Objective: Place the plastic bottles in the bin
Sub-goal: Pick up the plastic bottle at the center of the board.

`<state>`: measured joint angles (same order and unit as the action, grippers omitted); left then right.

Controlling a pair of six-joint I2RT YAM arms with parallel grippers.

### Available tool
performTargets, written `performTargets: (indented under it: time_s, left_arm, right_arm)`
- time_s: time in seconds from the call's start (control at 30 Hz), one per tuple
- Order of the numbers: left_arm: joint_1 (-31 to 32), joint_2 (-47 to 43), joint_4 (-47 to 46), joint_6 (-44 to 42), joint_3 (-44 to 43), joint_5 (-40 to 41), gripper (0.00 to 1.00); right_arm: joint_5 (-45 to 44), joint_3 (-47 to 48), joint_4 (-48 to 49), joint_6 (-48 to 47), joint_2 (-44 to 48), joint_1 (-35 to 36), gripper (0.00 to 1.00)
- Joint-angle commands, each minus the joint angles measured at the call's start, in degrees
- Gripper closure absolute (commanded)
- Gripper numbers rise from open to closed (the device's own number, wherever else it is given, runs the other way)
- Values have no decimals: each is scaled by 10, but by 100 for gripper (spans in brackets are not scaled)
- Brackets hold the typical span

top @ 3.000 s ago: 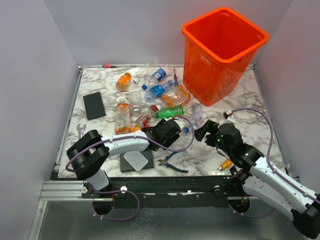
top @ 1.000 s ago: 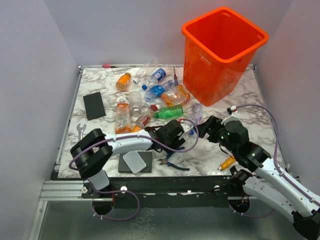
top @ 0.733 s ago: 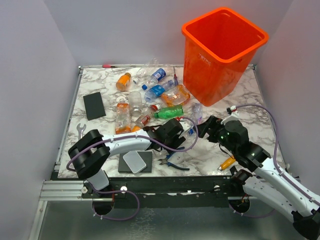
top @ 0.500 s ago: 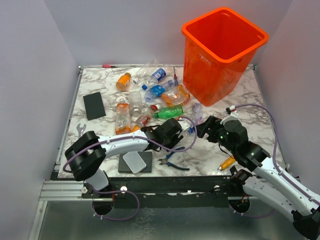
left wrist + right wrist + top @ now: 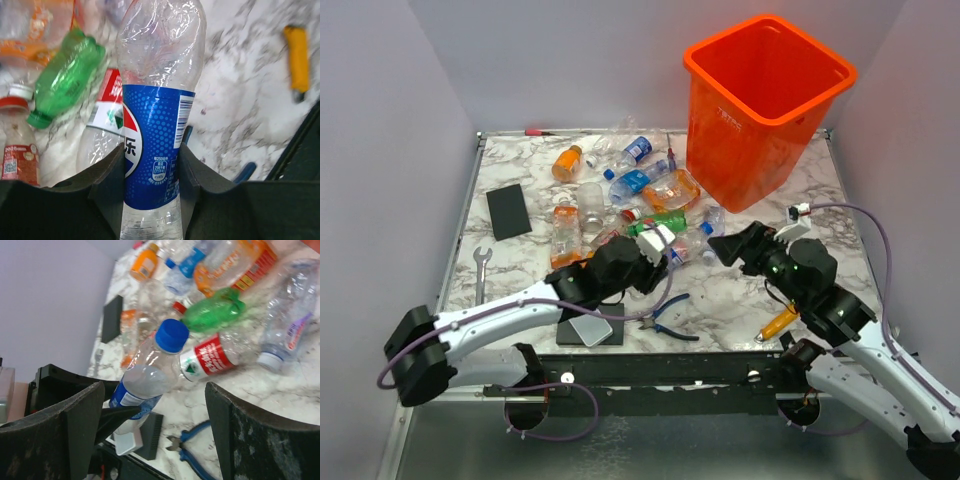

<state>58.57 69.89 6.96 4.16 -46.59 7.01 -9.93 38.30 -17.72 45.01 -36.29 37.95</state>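
My left gripper [image 5: 150, 167] is shut on a clear plastic bottle with a blue label [image 5: 159, 100] and holds it above the table, blue cap [image 5: 171, 335] pointing away. In the top view this left gripper [image 5: 658, 258] is at the table's middle front. My right gripper [image 5: 728, 247] stands open just right of the held bottle [image 5: 685, 244], fingers [image 5: 82, 425] apart and touching nothing. Several other bottles lie beyond, among them a green one [image 5: 657, 226], a red-labelled one [image 5: 220, 355] and an orange one [image 5: 567, 162]. The orange bin [image 5: 745, 150] stands at the back right.
Blue-handled pliers [image 5: 667, 320] and an orange-handled screwdriver [image 5: 775, 325] lie near the front edge. A black block with a white piece on it [image 5: 590, 325] sits at the front left, a black pad [image 5: 508, 210] and a wrench [image 5: 480, 265] further left.
The left gripper has shut on the blue-labelled bottle and raised it off the table, and its arm has drawn back and up. The right gripper has moved up.
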Motion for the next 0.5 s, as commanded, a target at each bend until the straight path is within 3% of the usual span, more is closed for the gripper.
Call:
performTargets:
  time_s: [0.0, 0.13, 0.37, 0.47]
  left_arm:
    - [-11, -112, -193, 46, 72, -68, 67]
    - [-16, -160, -292, 96, 122, -122, 66]
    - [-17, -175, -314, 102, 134, -145, 67]
    - [-17, -178, -313, 99, 135, -143, 67]
  right_arm:
    - [48, -6, 115, 29, 20, 4, 15]
    - [69, 16, 189, 33, -7, 4, 16]
    - [124, 65, 269, 29, -101, 4, 22]
    - [130, 69, 295, 33, -120, 5, 32]
